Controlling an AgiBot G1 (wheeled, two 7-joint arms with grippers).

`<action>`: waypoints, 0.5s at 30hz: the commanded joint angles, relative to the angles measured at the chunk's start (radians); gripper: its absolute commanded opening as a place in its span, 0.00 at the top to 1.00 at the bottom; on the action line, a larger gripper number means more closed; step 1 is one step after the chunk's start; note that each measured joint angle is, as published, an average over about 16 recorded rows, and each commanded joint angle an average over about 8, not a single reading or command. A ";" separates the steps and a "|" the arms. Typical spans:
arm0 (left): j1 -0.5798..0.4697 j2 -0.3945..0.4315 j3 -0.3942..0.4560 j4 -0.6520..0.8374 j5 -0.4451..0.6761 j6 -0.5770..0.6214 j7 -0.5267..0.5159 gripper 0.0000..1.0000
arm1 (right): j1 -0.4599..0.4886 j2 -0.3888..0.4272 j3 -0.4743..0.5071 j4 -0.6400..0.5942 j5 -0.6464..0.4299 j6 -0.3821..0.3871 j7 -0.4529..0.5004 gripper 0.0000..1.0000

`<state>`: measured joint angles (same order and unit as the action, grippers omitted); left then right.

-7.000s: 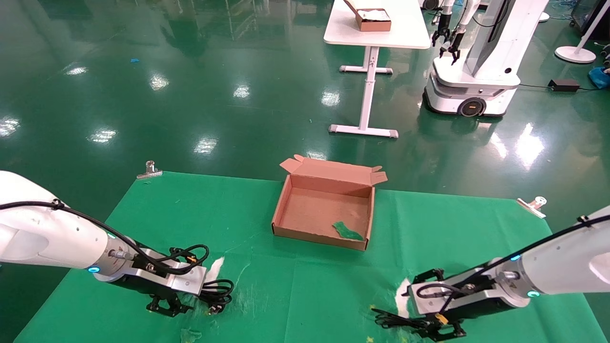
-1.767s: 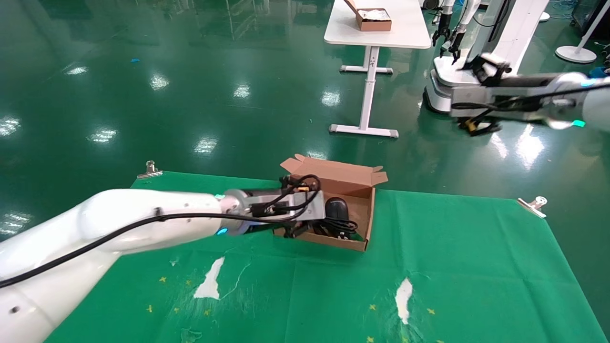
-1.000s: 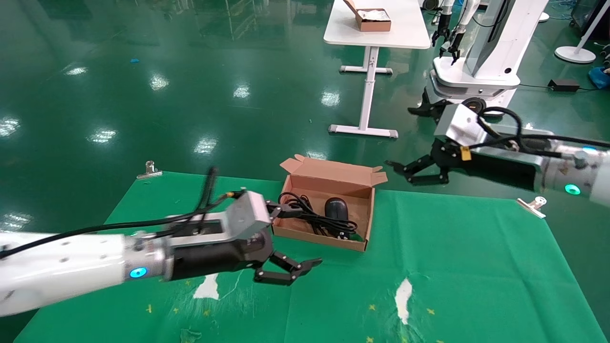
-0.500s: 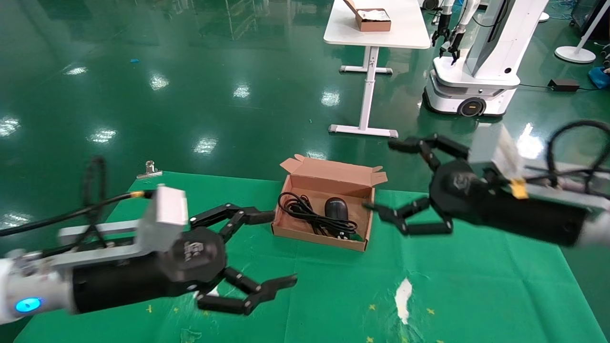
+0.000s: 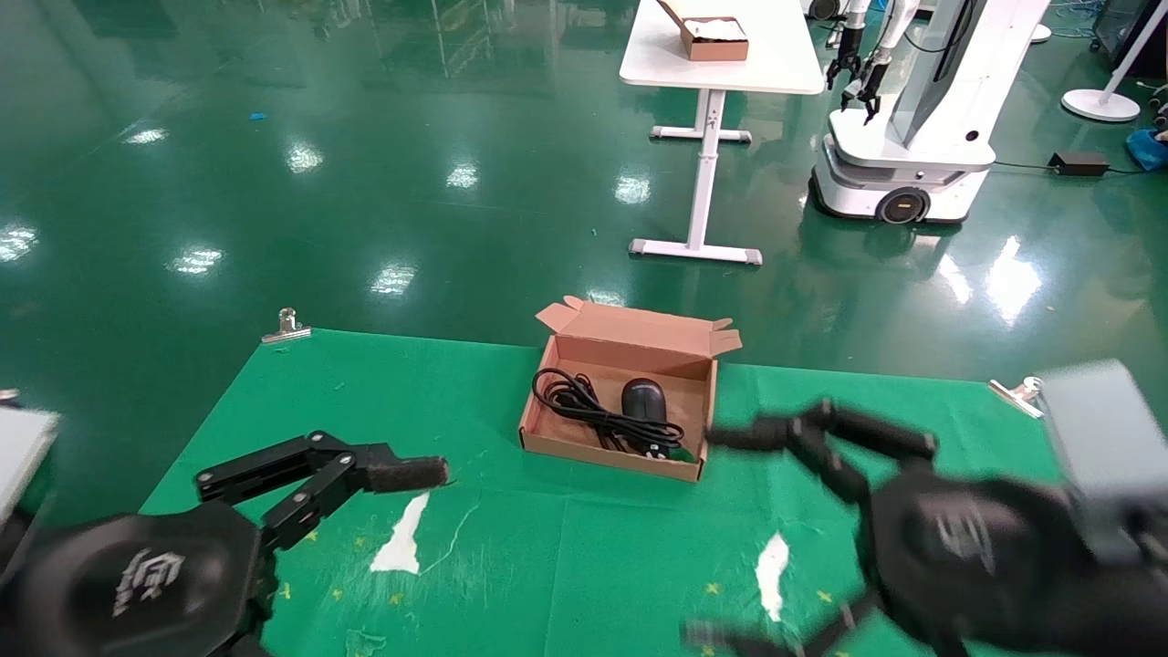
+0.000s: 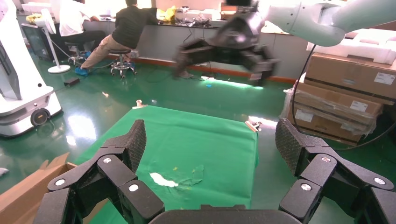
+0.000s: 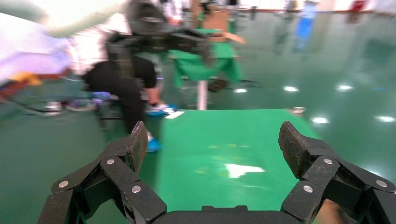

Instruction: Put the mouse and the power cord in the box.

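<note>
we see the small black oval mouse (image 5: 644, 400) and thick black coiled power cord (image 5: 584, 412) inside the shallow brown cardboard box (image 5: 598, 450); our left gripper (image 6: 212, 151) and right gripper (image 7: 214, 144) both gape empty.

Green cloth (image 5: 566, 566) (torn, apparently), white table (image 5: 730, 64) beyond.

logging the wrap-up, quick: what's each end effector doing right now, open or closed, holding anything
Left end effector: open, holding nothing, raised near the camera.
Right end effector: open, holding nothing, also raised near the camera.
</note>
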<state>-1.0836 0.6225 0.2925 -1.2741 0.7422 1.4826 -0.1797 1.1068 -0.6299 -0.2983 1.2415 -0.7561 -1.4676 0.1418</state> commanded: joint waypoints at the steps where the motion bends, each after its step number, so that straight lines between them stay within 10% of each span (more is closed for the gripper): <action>1: 0.013 -0.017 -0.020 -0.015 -0.019 0.020 -0.008 0.00 | -0.033 0.019 0.019 0.044 0.026 -0.029 0.043 0.00; 15: 0.014 -0.017 -0.020 -0.015 -0.020 0.021 -0.008 0.00 | -0.051 0.029 0.030 0.066 0.041 -0.044 0.057 0.00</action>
<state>-1.0698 0.6052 0.2716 -1.2890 0.7216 1.5041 -0.1880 1.0551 -0.5999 -0.2676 1.3090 -0.7136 -1.5127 0.1996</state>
